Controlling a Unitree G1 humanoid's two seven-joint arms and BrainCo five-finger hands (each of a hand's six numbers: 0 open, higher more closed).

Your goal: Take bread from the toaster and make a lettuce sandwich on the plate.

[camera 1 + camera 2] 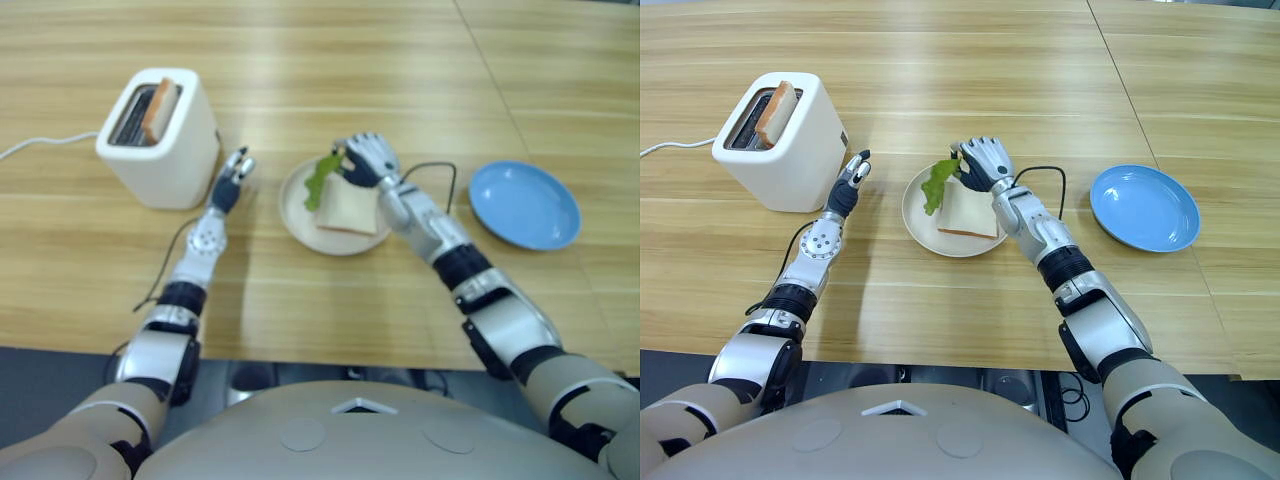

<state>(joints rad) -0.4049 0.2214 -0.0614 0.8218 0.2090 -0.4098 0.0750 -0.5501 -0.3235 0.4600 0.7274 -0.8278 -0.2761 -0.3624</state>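
Right hand (987, 160) pinches lettuce (937, 185) above the bread (968, 215) on the plate (923, 230).

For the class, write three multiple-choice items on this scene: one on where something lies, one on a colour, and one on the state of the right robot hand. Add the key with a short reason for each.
1. Where does the slice of bread outside the toaster lie?
A on the bare table; B on the beige plate; C on top of the toaster.

2. What colour is the right-hand plate?
A blue; B red; C green.

3. What does the right robot hand hold?
A nothing; B a slice of bread; C a lettuce leaf.

Key:
1 B, the slice rests flat on the beige plate.
2 A, that plate is plainly blue.
3 C, its fingers are closed on the green leaf, held over the beige plate.
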